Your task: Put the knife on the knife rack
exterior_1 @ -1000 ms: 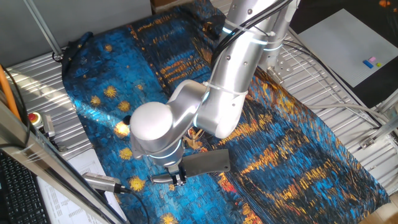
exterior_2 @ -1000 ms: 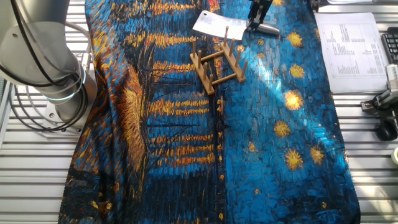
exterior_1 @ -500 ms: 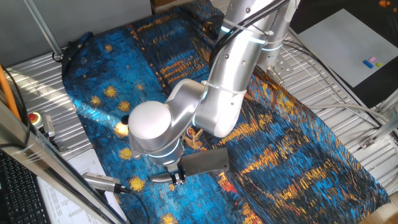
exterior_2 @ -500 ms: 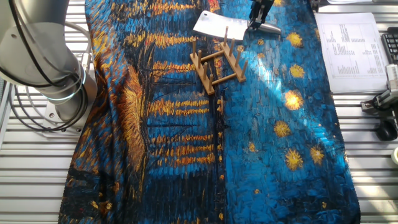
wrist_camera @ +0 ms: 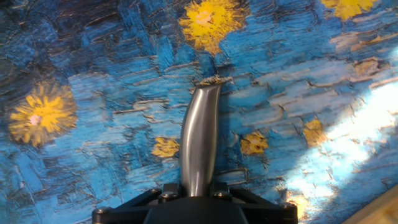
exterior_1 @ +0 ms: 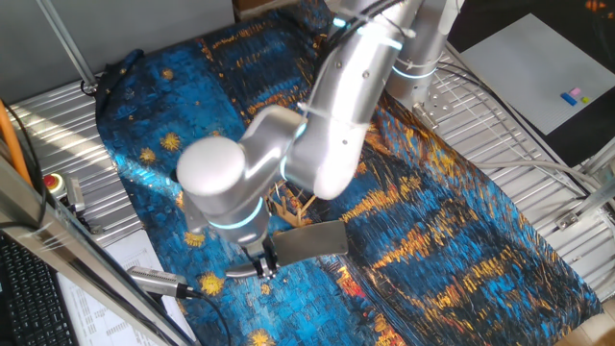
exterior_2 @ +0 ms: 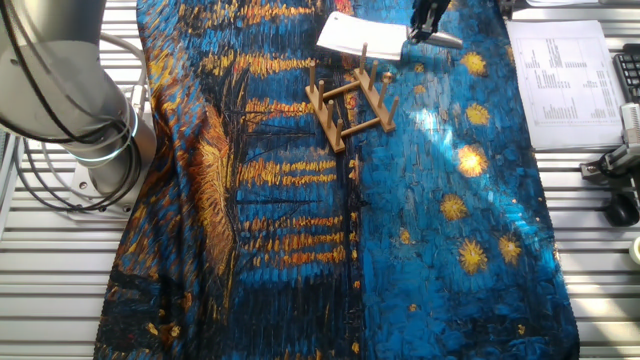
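Beside the slatted wooden knife rack [exterior_2: 350, 103], claw [exterior_1: 265, 270] gripping broad grey knife [exterior_1: 309, 242]

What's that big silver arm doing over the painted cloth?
The gripper is shut on the handle of a knife, a cleaver with a broad grey blade, and holds it just beyond the small wooden knife rack. The rack stands empty on the blue starry cloth; the knife is not in a slot yet.
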### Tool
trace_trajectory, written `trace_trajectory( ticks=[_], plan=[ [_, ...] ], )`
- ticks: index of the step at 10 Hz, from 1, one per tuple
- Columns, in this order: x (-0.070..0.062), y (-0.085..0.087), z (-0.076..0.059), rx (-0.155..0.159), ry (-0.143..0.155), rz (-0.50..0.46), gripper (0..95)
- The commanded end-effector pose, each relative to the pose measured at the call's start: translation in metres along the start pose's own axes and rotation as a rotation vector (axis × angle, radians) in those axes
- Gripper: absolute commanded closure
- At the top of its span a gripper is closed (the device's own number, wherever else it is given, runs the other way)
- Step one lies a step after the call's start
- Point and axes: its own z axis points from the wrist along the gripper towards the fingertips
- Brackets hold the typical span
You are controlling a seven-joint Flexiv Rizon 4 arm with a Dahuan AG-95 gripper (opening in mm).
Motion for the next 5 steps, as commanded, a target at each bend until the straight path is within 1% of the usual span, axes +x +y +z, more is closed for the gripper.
trace_trajectory(
  ticks=[1, 2, 3, 4, 5],
  plan=[
    [-0.004, 0.007, -0.019, -0.025, 0.008, -0.011, 95.0],
    [-0.006, 0.009, -0.027, -0.031, 0.01, -0.017, 95.0],
    [-0.008, 0.013, -0.037, -0.041, 0.014, -0.036, 95.0],
    [-0.008, 0.013, -0.044, -0.041, 0.016, -0.064, 95.0],
    [-0.009, 0.013, -0.05, -0.051, 0.02, -0.084, 95.0]
  ],
)
